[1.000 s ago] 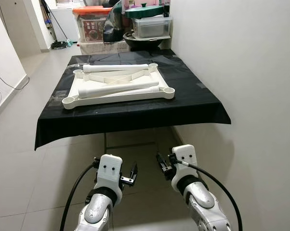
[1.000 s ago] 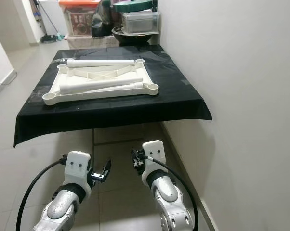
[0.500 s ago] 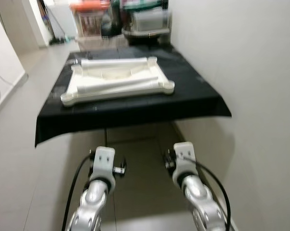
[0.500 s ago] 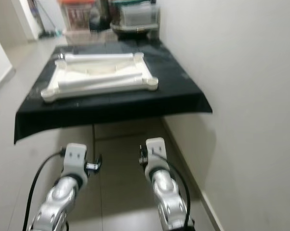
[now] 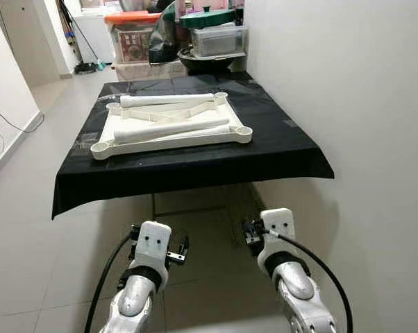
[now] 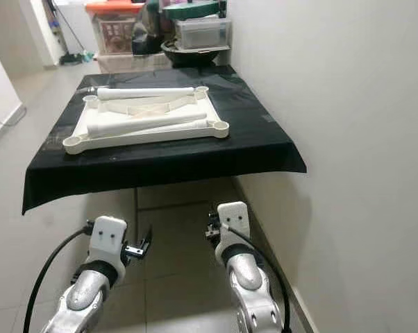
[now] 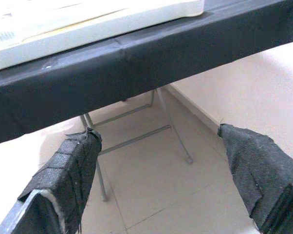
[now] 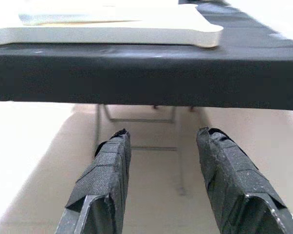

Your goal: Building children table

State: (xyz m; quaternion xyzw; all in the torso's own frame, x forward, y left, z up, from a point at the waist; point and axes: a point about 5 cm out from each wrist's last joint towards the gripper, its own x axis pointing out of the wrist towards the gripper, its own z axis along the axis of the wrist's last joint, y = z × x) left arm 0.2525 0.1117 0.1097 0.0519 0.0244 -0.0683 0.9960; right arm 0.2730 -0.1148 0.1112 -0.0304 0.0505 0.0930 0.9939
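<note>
The robot has two shiny silver arms. Each arm ends in a white boxy block with two small dark dots on top. A dark ring sits between the silver part and the white block. A thick black cable loops out from each wrist and runs back down the arm. The left gripper and the right gripper are small and black. Up close, the fingers look wrapped in rough black tape.

Black cloth-covered bench hides its metal folding legs mostly; white plastic children's tabletop cut off by wrist frame edges; stacked storage bins cropped at top.
</note>
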